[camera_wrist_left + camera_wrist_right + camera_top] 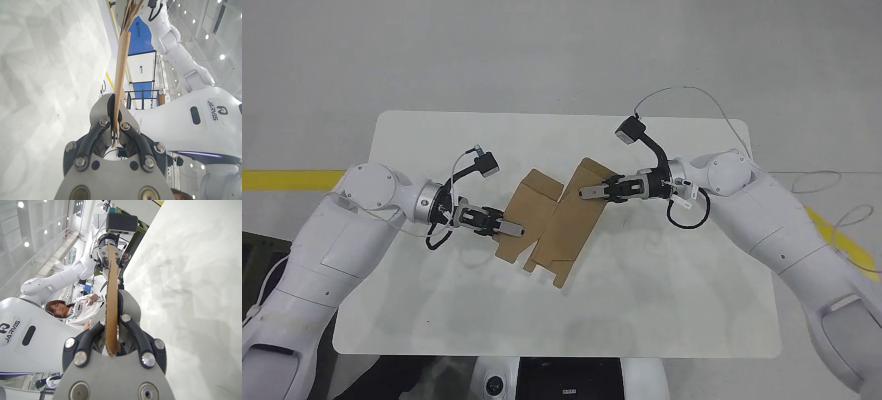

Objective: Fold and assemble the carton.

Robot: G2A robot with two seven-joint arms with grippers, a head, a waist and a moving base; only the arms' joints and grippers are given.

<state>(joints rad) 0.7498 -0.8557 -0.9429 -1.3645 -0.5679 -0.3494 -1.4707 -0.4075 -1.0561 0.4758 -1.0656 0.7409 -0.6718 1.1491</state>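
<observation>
**Flat carton pinched at both ends, not yet opened**

The carton is a flattened brown blank, held over the middle of the table between the two arms. The left claw is closed tight on a flap at one end. In the left wrist view the cardboard runs edge-on, pinched between both fingers. The right claw is clamped in the same way on the opposite end. From above it is unclear whether the blank touches the table or hangs just clear, though its shadow suggests it is raised.

Assessment: the step in hand appears to be opening the flat blank into a tube. Both grips should be firm. The claws should work against each other along the crease lines, not pull straight apart. The thin flaps could tear or slip from the grip and need watching.
</observation>
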